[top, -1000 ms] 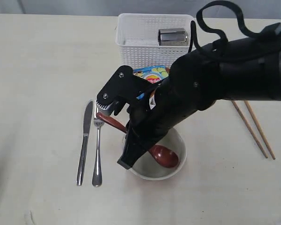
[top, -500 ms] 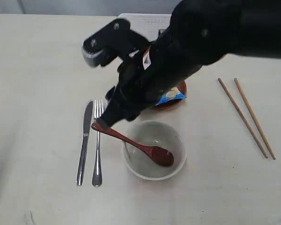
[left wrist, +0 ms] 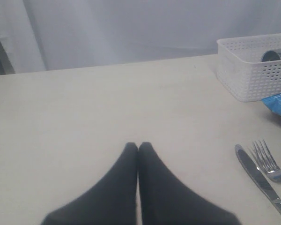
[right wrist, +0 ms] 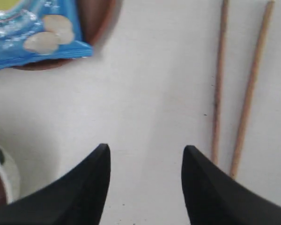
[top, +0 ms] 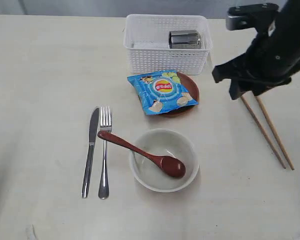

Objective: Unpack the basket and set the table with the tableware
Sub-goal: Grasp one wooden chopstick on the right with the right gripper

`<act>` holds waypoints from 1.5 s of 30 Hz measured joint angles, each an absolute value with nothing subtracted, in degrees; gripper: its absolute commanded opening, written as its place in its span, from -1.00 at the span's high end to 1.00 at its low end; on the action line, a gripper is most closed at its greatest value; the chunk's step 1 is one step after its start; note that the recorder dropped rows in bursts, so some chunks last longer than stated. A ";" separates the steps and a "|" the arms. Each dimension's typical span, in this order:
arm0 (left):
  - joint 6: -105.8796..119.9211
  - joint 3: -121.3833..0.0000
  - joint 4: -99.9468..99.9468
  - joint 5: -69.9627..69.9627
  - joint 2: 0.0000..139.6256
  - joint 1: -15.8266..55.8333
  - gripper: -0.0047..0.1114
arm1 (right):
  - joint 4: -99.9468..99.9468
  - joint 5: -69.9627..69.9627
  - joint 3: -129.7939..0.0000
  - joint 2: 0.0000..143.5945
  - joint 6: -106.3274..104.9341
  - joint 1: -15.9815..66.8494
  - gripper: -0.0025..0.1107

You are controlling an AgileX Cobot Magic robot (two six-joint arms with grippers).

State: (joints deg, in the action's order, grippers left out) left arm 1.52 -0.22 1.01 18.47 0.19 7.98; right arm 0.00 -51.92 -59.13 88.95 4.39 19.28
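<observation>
The white basket (top: 165, 55) stands at the table's (top: 45, 75) far edge with the steel cup (top: 185, 39) lying inside. In front of it the round brown plate (top: 192, 89) carries the blue chip bag (top: 162, 91). The dark red spoon (top: 140, 152) leans in the off-white bowl (top: 192, 150), its handle over the rim. Knife (top: 91, 150) and fork (top: 105, 150) lie side by side left of the bowl. Two chopsticks (top: 267, 130) lie at the right. My right gripper (right wrist: 145, 152) hangs open and empty above the table between plate (right wrist: 96, 18) and chopsticks (right wrist: 218, 79). My left gripper (left wrist: 138, 146) is shut and empty, well above the table.
The right arm (top: 270, 50) reaches in from the right, over the far ends of the chopsticks. In the left wrist view the basket (left wrist: 253, 70), knife (left wrist: 257, 178) and fork (left wrist: 269, 164) lie off to one side of the fingers. A pale wall stands behind the table.
The right arm has let go of the spoon, leaving it in the bowl, and has swung back from over the bowl to the right. The chip bag and basket show again.
</observation>
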 measured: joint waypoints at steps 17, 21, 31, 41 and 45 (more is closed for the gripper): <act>1.52 -0.22 1.01 18.47 0.19 7.98 0.92 | 5.10 -36.50 -53.99 103.09 -3.09 12.49 0.49; 1.52 -0.22 1.01 18.47 0.19 7.98 0.92 | 9.69 -34.43 -53.99 105.80 -0.45 12.49 0.49; 1.52 -0.22 1.01 18.47 0.19 7.98 0.92 | 11.36 -35.10 -57.50 109.13 1.08 12.49 0.49; 1.52 -0.22 1.01 18.47 0.19 7.98 0.92 | 9.76 -38.25 -59.29 111.55 1.59 12.49 0.96; 1.52 -0.22 1.01 18.47 0.19 7.98 0.92 | 8.38 -38.59 -59.38 111.26 1.35 12.49 0.96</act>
